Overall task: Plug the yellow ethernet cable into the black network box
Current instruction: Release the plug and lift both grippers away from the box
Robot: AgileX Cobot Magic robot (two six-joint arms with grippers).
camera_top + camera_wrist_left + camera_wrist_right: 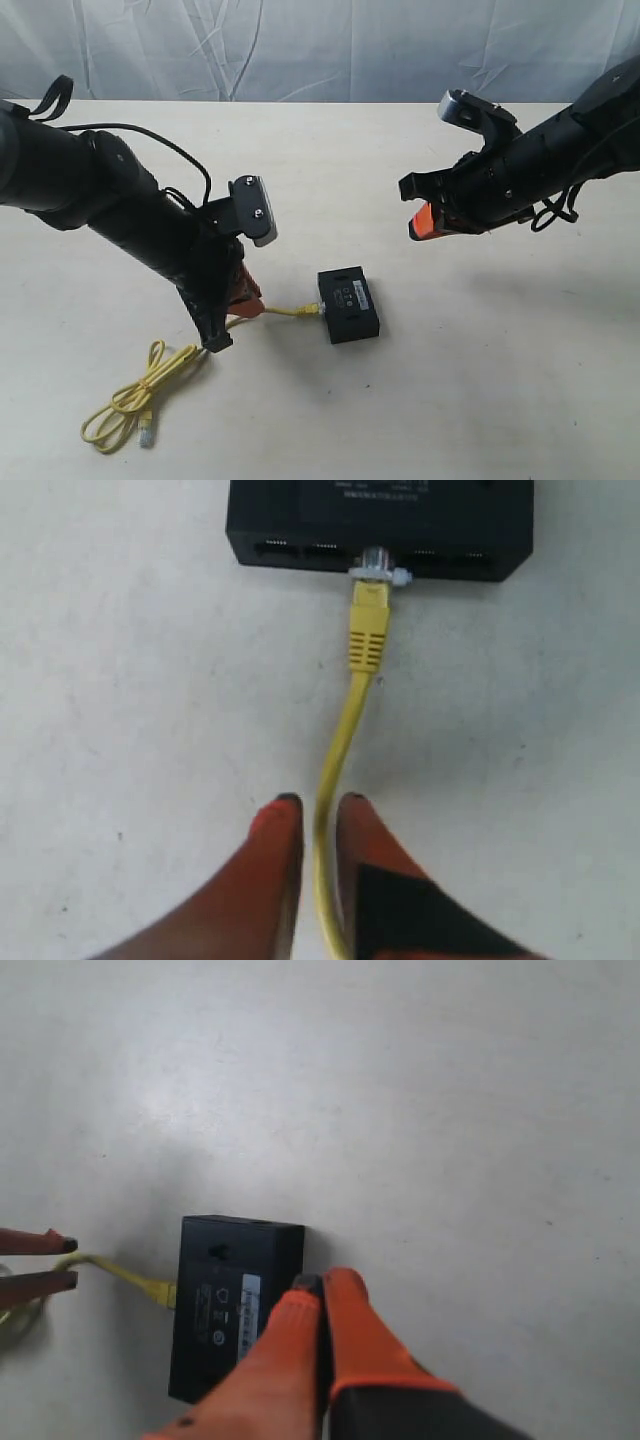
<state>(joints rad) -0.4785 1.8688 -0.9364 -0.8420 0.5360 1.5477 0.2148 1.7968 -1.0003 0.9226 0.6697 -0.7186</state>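
The black network box (350, 303) lies flat on the table. The yellow ethernet cable (150, 390) has its clear plug (373, 568) seated in a port on the box's (380, 520) side. From there the cord (350, 710) runs back between the orange fingers of my left gripper (318, 805), which stand slightly apart on either side of it, open. The rest of the cable lies looped at the front left, its free plug (147, 432) on the table. My right gripper (420, 222) hangs above the table to the right of the box (235, 1305), shut (322, 1282) on nothing.
A pale tabletop (480, 400) stretches around the box, with a white cloth backdrop (320, 45) behind it. The left arm's black cable (170, 145) arcs above its wrist.
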